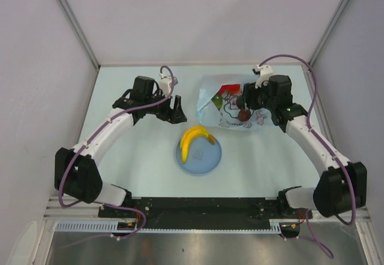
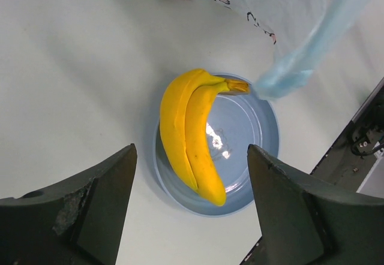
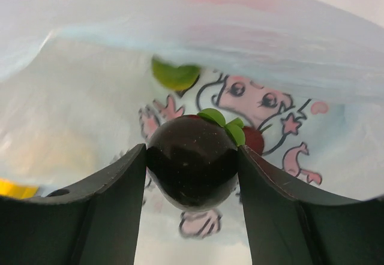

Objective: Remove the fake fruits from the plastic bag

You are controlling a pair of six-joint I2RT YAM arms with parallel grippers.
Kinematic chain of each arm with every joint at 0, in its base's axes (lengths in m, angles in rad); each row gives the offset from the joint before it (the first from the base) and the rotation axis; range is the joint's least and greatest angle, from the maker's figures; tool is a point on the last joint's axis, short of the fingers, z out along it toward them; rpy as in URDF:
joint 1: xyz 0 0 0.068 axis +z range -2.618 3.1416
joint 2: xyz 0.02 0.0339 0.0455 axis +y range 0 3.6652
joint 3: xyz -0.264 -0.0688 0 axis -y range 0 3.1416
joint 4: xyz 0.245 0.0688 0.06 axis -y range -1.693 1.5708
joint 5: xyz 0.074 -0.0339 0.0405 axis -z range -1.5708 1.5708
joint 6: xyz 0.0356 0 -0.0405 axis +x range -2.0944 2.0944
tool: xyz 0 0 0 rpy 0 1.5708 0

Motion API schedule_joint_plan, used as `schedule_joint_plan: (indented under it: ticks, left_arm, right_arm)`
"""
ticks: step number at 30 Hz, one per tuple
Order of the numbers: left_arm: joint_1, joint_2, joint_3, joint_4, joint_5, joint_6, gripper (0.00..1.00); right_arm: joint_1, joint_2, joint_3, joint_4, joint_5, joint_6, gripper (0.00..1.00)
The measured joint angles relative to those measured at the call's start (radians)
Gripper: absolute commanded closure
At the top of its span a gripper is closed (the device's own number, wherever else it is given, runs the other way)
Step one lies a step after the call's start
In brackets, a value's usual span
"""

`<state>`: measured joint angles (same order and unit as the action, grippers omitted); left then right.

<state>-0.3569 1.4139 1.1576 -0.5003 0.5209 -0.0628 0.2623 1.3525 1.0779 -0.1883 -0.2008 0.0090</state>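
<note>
The pale-blue plastic bag (image 1: 228, 106) with cartoon print lies at the back centre-right; a red fruit (image 1: 229, 89) and a green fruit (image 1: 215, 101) show through it. My right gripper (image 1: 244, 113) is shut on the small dark maroon round fruit (image 3: 192, 162) with green leaves, held just above the bag (image 3: 282, 55). The green fruit (image 3: 175, 74) shows through the bag in the right wrist view. The yellow banana (image 1: 195, 139) lies on the round blue plate (image 1: 207, 159). My left gripper (image 1: 176, 114) is open and empty, left of the bag, above the banana (image 2: 193, 133) in its wrist view.
The blue plate (image 2: 258, 127) sits in front of the bag at table centre. A bag handle (image 2: 303, 61) hangs over the plate's edge in the left wrist view. White walls enclose the table on the left, back and right.
</note>
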Motion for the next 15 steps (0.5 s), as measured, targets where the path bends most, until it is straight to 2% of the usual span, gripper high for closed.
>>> schedule_joint_plan:
  ticks: [6, 12, 15]
  left_arm:
    - [-0.001, 0.038, 0.0, 0.004, 0.016, -0.018, 0.21]
    - [-0.011, 0.048, 0.0, 0.004, 0.019, -0.017, 0.21]
    - [-0.021, 0.048, 0.0, 0.004, 0.025, -0.017, 0.21]
  right_arm:
    - [0.056, -0.165, -0.119, -0.108, -0.093, -0.126, 0.7]
    - [0.333, -0.311, -0.195, -0.225, -0.107, -0.414, 0.72]
    - [0.406, -0.345, -0.22, -0.258, -0.108, -0.525, 0.71]
